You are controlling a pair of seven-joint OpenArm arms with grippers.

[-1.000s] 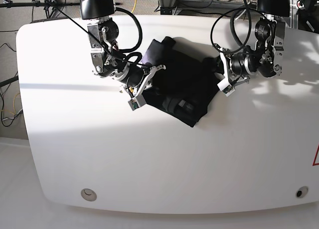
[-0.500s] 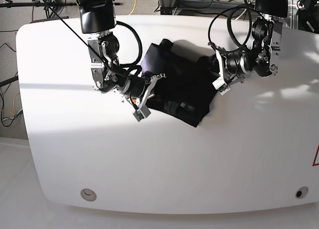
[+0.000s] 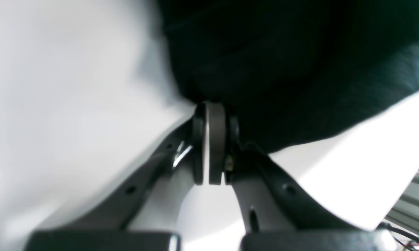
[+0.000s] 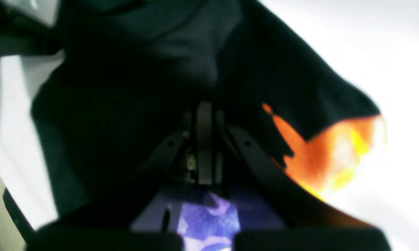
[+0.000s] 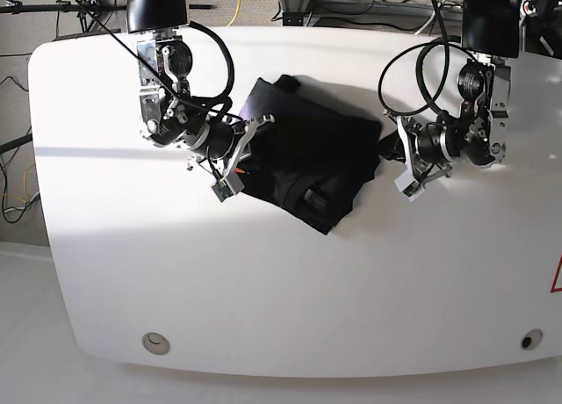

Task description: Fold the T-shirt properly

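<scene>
The black T-shirt (image 5: 307,154) lies bunched at the middle back of the white table (image 5: 290,290). My right gripper (image 5: 246,154) is at its left edge and shut on the cloth. In the right wrist view the shut fingers (image 4: 204,139) are buried in black fabric (image 4: 132,104), with the orange print (image 4: 320,157) to the right and the purple print (image 4: 209,216) below. My left gripper (image 5: 389,151) is at the shirt's right edge. In the left wrist view its pads (image 3: 214,139) are pressed together, with the black cloth's (image 3: 282,69) edge just beyond the tips.
Both arm bases stand at the table's back edge, with cables (image 5: 237,0) behind them. A round fitting (image 5: 156,342) sits near the front left edge and another (image 5: 527,340) near the front right. A red mark (image 5: 557,277) is at the right edge.
The two grippers have drawn apart, the right one to the left and the left one right and toward the front. The shirt has shifted and spread a little between them.
</scene>
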